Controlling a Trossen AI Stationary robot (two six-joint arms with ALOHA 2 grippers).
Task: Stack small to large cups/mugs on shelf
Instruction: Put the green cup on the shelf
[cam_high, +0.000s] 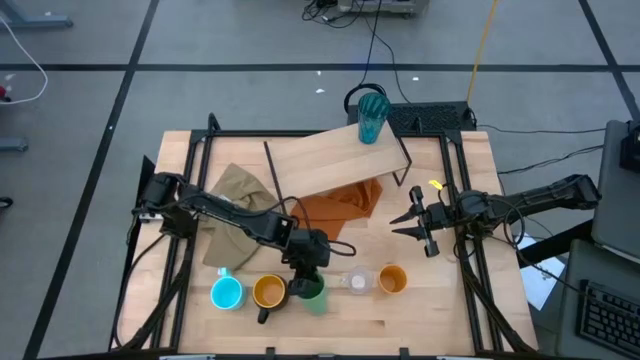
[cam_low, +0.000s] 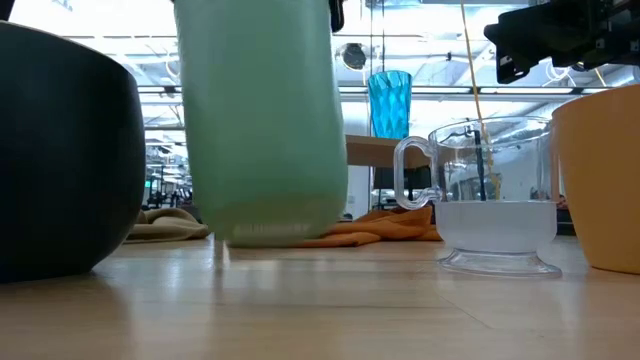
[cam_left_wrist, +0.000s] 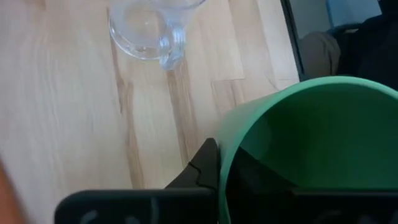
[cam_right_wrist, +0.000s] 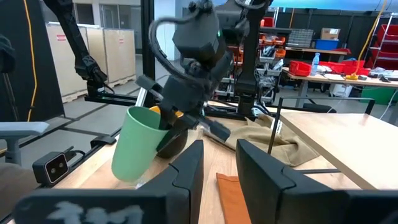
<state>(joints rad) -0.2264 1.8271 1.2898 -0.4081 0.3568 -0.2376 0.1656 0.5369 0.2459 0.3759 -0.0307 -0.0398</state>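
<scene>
Along the table's near edge stand a blue mug (cam_high: 227, 293), a black mug with a yellow inside (cam_high: 268, 291), a green cup (cam_high: 313, 292), a small clear glass (cam_high: 357, 282) and an orange cup (cam_high: 392, 279). My left gripper (cam_high: 308, 275) is shut on the green cup (cam_right_wrist: 140, 143). A teal ribbed tumbler (cam_high: 372, 115) stands on the right end of the plywood shelf (cam_high: 320, 165). My right gripper (cam_high: 412, 221) hangs open over the table's right side, holding nothing. My left gripper has the green cup by its rim (cam_left_wrist: 227, 134), one finger (cam_left_wrist: 205, 165) outside the wall and the other inside. The fingers slant down from the far left. The cup tilts (cam_right_wrist: 134, 155); whether its base still touches the table I cannot tell.
A beige cloth (cam_high: 235, 190) lies at the left and an orange cloth (cam_high: 340, 205) under the shelf's near edge. Black frame rails (cam_high: 450, 190) run along the table's sides. The clear glass (cam_low: 495, 195) and the black mug (cam_low: 60, 150) stand close on either side of the green cup.
</scene>
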